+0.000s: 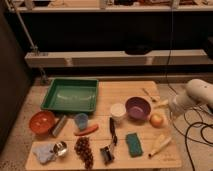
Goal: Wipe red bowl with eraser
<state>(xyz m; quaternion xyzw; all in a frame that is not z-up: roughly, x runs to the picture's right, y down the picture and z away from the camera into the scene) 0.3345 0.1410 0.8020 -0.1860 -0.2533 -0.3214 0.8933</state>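
Note:
The red bowl (42,121) sits at the table's left edge, upright and with nothing in it. Just to its right the eraser (59,125), a small grey oblong block, lies on the wood and nothing is touching it. My white arm comes in from the right side. The gripper (164,104) hangs over the table's right part, between the purple bowl (137,107) and the table edge, far from the red bowl and the eraser. It is open and holds nothing.
A green tray (70,95) stands at the back left. On the table lie a blue cup (81,120), a white cup (118,111), a metal cup (60,148), grapes (84,150), a green sponge (133,144), an orange fruit (156,120) and a black tool (112,131). Cables trail on the floor at the right.

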